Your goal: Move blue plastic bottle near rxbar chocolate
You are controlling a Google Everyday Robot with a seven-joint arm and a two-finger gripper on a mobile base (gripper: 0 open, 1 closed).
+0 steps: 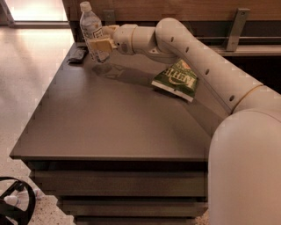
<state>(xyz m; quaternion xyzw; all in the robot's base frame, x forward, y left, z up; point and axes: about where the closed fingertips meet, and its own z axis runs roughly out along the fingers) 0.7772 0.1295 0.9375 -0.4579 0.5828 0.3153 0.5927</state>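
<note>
Camera view: the gripper (98, 44) is at the far left corner of the table (114, 118), with its fingers (105, 44) clamped across the middle of the bottle (91, 26). The bottle stands nearly upright, leaning slightly, cap uppermost. Whether its base touches the tabletop or hangs just above it cannot be told. The rxbar (77, 55) lies flat just to the left of the bottle's base, near it but seemingly not touching.

Judged from this, the carry is as good as done and the step in hand is the placement. The next move calls for settling the base squarely on the table, then opening the fingers without nudging the bottle, since a tall, light bottle tips easily.

The room here is tight. The rxbar sits close to the table's left edge and far edge, and the wooden wall (175, 9) rises just behind. Setting the bottle down on the near or right side of the rxbar keeps it away from both edges. The chip bag (175, 79) lies well apart to the right, under the arm (197, 57), so the broad bare tabletop toward the camera gives a free path to withdraw.
</note>
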